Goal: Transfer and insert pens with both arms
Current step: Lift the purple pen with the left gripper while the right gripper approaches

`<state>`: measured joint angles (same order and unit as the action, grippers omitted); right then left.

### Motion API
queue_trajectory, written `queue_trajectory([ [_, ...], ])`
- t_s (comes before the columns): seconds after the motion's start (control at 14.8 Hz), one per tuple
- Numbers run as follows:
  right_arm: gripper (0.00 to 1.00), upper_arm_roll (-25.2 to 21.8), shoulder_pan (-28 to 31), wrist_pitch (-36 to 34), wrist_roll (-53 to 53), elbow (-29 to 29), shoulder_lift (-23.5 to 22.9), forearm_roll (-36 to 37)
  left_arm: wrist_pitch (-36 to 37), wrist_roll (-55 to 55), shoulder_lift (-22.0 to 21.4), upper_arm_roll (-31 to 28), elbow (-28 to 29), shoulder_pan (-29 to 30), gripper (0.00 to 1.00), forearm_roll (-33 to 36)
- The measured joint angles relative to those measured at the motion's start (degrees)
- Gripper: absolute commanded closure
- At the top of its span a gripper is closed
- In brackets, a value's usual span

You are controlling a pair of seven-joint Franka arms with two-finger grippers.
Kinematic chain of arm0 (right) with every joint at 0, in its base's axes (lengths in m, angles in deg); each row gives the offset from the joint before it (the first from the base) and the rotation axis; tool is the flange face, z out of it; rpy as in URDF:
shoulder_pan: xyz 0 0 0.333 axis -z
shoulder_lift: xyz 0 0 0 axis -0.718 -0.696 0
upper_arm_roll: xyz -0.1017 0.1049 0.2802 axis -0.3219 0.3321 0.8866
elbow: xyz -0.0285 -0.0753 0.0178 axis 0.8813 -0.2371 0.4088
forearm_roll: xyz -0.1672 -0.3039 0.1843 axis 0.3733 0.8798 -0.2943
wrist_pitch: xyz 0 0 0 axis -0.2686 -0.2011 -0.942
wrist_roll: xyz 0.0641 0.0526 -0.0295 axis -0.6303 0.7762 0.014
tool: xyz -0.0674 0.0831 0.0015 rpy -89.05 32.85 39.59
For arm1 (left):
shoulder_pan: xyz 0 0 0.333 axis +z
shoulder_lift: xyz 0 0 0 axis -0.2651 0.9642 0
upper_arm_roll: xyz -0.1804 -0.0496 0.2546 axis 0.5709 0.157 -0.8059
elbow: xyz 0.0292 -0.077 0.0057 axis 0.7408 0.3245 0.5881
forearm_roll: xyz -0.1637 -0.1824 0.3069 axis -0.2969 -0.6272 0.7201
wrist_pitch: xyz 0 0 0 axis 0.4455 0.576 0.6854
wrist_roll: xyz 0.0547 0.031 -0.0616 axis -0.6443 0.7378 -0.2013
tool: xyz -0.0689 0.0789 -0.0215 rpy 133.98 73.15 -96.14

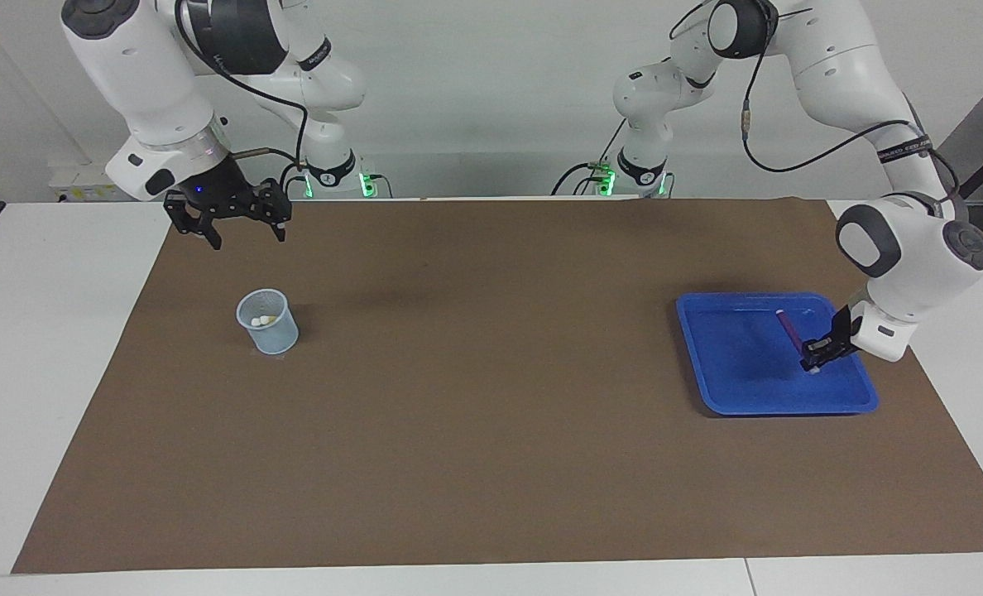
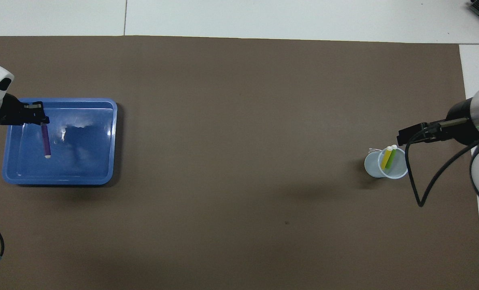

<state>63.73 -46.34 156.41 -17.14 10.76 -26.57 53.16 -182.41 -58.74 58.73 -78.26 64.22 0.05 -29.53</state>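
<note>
Right gripper: black two-finger claw on the white jointed right arm, hanging in the air over the brown mat about midway between the robots' edge and the far edge, at the right arm's end of the table; fingers spread wide apart, nothing between them; waiting.

Cup: small pale translucent plastic cup with a mesh-like wall, standing upright on the mat, nearer to the robots than the spot under the right gripper.

Yellow pen: slim yellow marker with a whitish cap end, standing tilted inside the cup, cap end up.

Green pen: slim green marker with a whitish cap end, in the same cup, touching the yellow pen side by side, cap end up.

Mat: large brown paper-like sheet covering most of the white table.

Tray: shallow blue plastic tray with rounded corners, lying flat on the mat at the left arm's end of the table, well apart from the cup.

Purple pen: slim purple marker, over the tray's inside, slanted; one end clamped in the left gripper, the other end pointing toward the robots; whether that free end touches the tray floor cannot be told.

Left gripper: black claw on the white jointed left arm, low over the tray; fingertips pinched together on the purple pen's end.
</note>
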Motion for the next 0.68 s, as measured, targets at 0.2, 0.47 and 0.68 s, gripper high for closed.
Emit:
queue_trajectory([
  [0.2, 0.0, 0.0, 0.0, 0.0, 0.0, 0.0, 0.0, 0.0, 3.7, -12.4, -4.0, 0.6, 0.0, -0.8, 1.0, -7.6],
  [0.47, 0.0, 0.2, -0.1, -0.1, 0.0, 0.0, 0.0, 0.0, 4.4, -33.2, -7.6, 1.4, 0.0, -4.1, 1.0, -16.4],
  [0.68, 0.0, 1.2, -1.3, -0.5, 0.0, 0.0, 0.0, 0.0, 4.3, -48.0, -9.2, 1.6, 0.0, -6.4, 1.0, -21.9],
])
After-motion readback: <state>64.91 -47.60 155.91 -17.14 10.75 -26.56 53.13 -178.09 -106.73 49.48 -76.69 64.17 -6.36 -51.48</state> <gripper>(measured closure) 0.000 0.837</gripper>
